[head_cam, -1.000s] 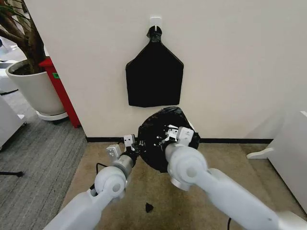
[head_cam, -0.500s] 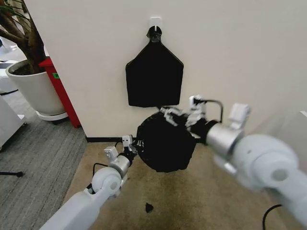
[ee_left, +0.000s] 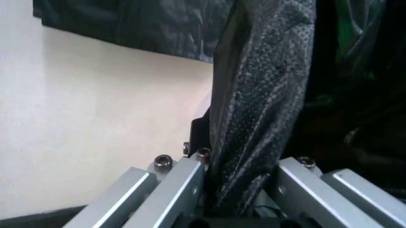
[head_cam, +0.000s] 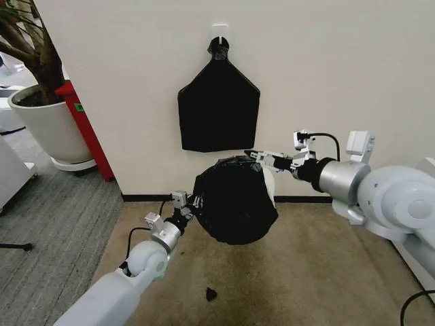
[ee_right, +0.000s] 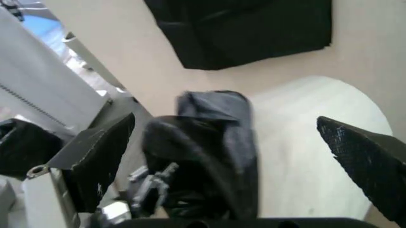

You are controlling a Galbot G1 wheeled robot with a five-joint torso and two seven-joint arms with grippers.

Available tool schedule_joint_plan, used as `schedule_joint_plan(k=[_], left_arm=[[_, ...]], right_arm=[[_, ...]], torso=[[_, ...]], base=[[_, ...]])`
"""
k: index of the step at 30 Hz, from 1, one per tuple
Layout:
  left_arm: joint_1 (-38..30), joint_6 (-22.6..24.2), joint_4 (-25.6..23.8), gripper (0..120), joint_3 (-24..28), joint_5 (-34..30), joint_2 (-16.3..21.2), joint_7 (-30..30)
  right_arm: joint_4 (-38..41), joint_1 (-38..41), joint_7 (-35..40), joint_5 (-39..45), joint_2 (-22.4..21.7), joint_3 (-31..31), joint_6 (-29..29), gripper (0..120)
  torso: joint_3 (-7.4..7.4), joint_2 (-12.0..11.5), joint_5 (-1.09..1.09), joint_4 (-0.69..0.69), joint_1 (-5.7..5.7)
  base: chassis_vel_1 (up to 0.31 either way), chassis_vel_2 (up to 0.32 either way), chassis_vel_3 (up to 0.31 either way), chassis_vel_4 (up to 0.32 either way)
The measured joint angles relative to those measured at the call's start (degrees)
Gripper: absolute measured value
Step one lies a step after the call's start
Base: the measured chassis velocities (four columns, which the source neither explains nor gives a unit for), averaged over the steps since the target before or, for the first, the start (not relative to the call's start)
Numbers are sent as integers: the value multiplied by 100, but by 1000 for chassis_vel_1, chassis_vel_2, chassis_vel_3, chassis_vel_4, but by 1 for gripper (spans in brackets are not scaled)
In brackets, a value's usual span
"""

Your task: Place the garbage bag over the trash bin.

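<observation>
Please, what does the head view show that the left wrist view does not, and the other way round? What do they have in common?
The head view gives the whole scene: the garbage bag draped over the trash bin by the wall, the right gripper open at the bag's upper edge, the plant pot, and a black scrap on the carpet. The left wrist view gives the close grip: an embossed fold of bag pinched in the left gripper. Both share the bag, the left gripper, the wall and the hanging black bundle.
</observation>
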Motion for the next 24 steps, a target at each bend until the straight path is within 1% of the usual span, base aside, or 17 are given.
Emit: schedule_joint_plan(k=[6, 11, 16, 21, 24], left_arm=[[120, -4, -188, 0, -65, -12, 52, -18], [236, 2, -328, 0, -187, -58, 109, -8], [367, 21, -487, 0, -316, -126, 181, 13], [458, 23, -599, 0, -369, -164, 234, 24], [528, 26, -644, 0, -409, -220, 263, 27]], right_arm=[[-274, -159, -2, -343, -5, -67, 0, 100], [-532, -293, -104, -561, -66, 19, -36, 100], [-841, -533, -503, -1033, -146, 34, -61, 100], [-983, -502, -687, -1139, -126, -6, -51, 100], [-892, -485, -729, -1130, -105, -16, 97, 100]], torso=[[0, 0, 0, 0, 0], [0, 0, 0, -1, 0], [0, 0, 0, -1, 0], [0, 0, 1, 0, 0], [0, 0, 0, 0, 0]], base=[[0, 0, 0, 0], [0, 0, 0, 0], [0, 0, 0, 0], [0, 0, 0, 0], [0, 0, 0, 0]])
